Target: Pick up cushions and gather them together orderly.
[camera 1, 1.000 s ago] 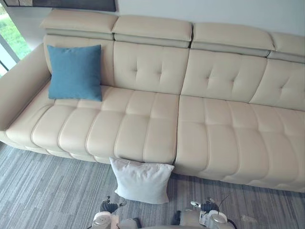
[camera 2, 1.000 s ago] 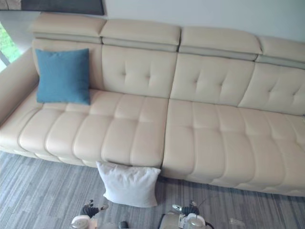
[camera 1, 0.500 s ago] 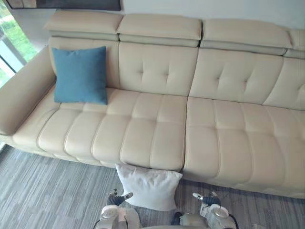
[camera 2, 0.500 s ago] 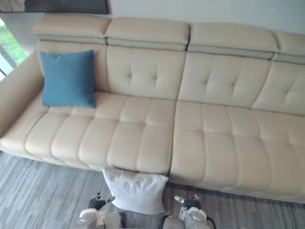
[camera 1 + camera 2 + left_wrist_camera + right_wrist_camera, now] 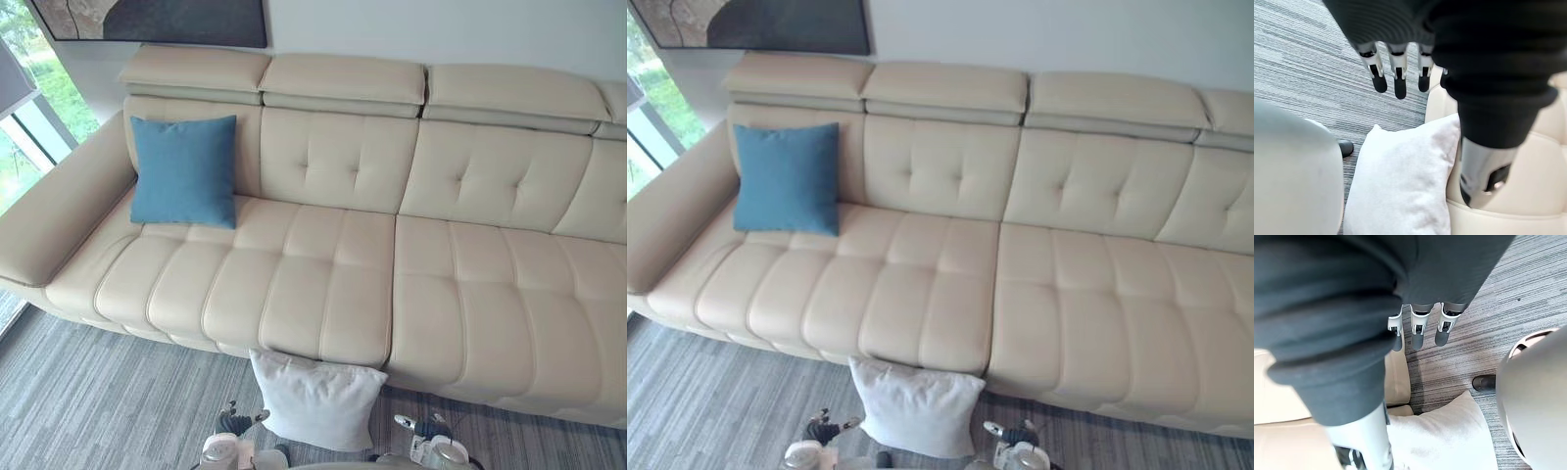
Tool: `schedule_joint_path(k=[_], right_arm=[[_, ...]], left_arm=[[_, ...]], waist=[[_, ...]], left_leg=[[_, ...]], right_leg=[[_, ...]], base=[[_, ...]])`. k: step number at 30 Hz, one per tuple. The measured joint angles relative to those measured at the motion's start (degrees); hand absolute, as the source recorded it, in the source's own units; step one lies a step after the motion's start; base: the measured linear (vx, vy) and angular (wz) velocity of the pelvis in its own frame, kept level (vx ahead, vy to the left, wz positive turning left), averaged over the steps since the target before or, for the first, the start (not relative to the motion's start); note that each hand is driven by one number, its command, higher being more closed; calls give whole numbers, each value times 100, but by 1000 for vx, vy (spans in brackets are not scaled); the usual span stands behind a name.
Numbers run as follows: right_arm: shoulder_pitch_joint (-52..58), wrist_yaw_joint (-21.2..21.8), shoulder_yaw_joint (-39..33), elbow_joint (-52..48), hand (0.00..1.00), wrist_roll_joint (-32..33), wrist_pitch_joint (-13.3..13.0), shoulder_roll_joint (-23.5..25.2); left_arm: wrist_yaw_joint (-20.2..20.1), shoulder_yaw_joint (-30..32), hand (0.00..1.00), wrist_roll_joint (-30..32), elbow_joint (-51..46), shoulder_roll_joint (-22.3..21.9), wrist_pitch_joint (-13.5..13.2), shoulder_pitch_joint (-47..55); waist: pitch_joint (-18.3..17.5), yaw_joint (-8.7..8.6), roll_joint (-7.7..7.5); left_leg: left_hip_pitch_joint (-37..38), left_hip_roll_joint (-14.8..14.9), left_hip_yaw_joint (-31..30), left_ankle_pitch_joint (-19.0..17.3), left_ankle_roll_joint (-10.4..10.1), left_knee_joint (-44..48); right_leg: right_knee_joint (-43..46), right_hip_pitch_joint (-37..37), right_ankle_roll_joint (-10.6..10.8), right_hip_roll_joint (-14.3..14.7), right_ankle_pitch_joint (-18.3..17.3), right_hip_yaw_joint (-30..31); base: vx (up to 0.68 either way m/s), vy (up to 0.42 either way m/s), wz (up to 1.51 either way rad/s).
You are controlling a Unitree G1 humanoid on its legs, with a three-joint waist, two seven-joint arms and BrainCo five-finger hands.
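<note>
Sofa [image 5: 323, 284] blocks behind white cushion [image 5: 315, 399]; carpet [image 5: 98, 401] alongside free.

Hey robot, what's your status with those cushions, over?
Left hand and right hand open, holding nothing. White cushion on floor, leaning against sofa front; blue cushion upright on sofa's left end. No obstruction seen.

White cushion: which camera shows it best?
The left eye view: the white cushion shows whole, on the floor against the sofa. The right eye view shows the same; both wrist views catch part of it.
</note>
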Motion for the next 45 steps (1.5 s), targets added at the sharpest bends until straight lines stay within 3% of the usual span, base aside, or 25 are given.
schedule_joint_path(k=[5, 7, 11, 20, 26, 31, 33, 36, 37, 38, 42, 45], right_arm=[[-565, -130, -12, -52, 0, 52, -24, -78], [-802, -175, 7, -370, 0, 72, -38, -79], [-1132, -320, 76, -934, 0, 171, -38, -74], [-2791, -805, -3, -1945, 0, 516, -112, -309], [-4309, -1009, -200, -2279, 0, 720, -170, -583], [-4968, -1245, -220, -2291, 0, 723, -407, -719], [-5152, -1332, -286, -2282, 0, 742, -567, -825], [-5506, -1407, -402, -2217, 0, 836, -565, -920], [-5603, -1386, -344, -2152, 0, 838, -529, -949], [-5783, -1369, -252, -1994, 100, 857, -492, -948], [-6194, -1425, 54, -1828, 100, 958, -443, -655], [-6132, -1491, 47, -1833, 100, 993, -456, -595]], left_arm=[[165, 284, 0, -202, -237, 125, -10, -266], [304, 280, 0, -405, -430, 208, -18, -710], [486, 279, 0, -643, -944, 268, -74, -1212], [749, 478, 0, -964, -1801, 803, -257, -3546], [886, 491, 0, -1064, -1890, 1172, -261, -5077], [891, 388, 0, -1064, -1883, 1257, -263, -5727], [895, 208, 0, -1063, -1851, 1332, -262, -6037], [900, 28, 0, -1061, -1845, 1330, -263, -6492], [904, -18, 100, -1061, -1846, 1321, -263, -6601], [964, -51, 100, -1063, -1847, 1275, -263, -6754], [1279, -82, 100, -1097, -1896, 1107, -265, -7021], [1411, -102, 100, -1189, -1906, 1092, -264, -7006]], waist=[[510, 20, -159], [948, 100, -187], [1320, 251, -182], [2134, 210, -289], [2376, 158, -284], [2379, 108, -281], [2380, 4, -281], [2380, -53, -281], [2380, -52, -281], [2384, -52, -275], [2399, -33, -250], [2397, -30, -249]], left_leg=[[-814, -27, 22, 66, 38, 425], [-1568, 28, -11, -125, 60, 1161], [-2730, 160, -39, -486, 81, 2275], [-5228, 323, -172, -384, 189, 3404], [-6929, 319, -310, -353, 188, 4234], [-7724, 302, -357, -336, 217, 4420], [-8019, 245, -368, -270, 217, 4369], [-8335, 255, -274, -119, 212, 4201], [-8411, 256, -269, -84, 204, 4166], [-8509, 257, -251, -18, 213, 4119], [-8733, 301, -266, 79, 196, 4202], [-8744, 343, -319, 73, 195, 4286]], right_leg=[[840, -1000, -39, -211, -106, 130], [1476, -1641, -68, -364, -271, 121], [2341, -2644, -78, -509, -589, 132], [3470, -4962, -254, -733, -638, 19], [4370, -6605, -419, -898, -672, 108], [4629, -7406, -352, -945, -757, 173], [4664, -7708, -330, -1010, -775, 170], [4619, -8099, -344, -1055, -758, 181], [4606, -8190, -353, -1056, -745, 175], [4605, -8316, -354, -1061, -725, 179], [4695, -8544, -543, -1051, -574, 149], [4782, -8521, -547, -999, -575, 151]], base=[[-152, 18, -3], [-289, -28, 19], [-238, -18, 4], [-116, -3, 10], [-29, 15, 8], [-59, -4, 3], [-81, 22, 13], [-76, 29, 6], [-45, 25, -2], [-42, 22, 1], [-27, 12, 3], [-14, 4, 0]])
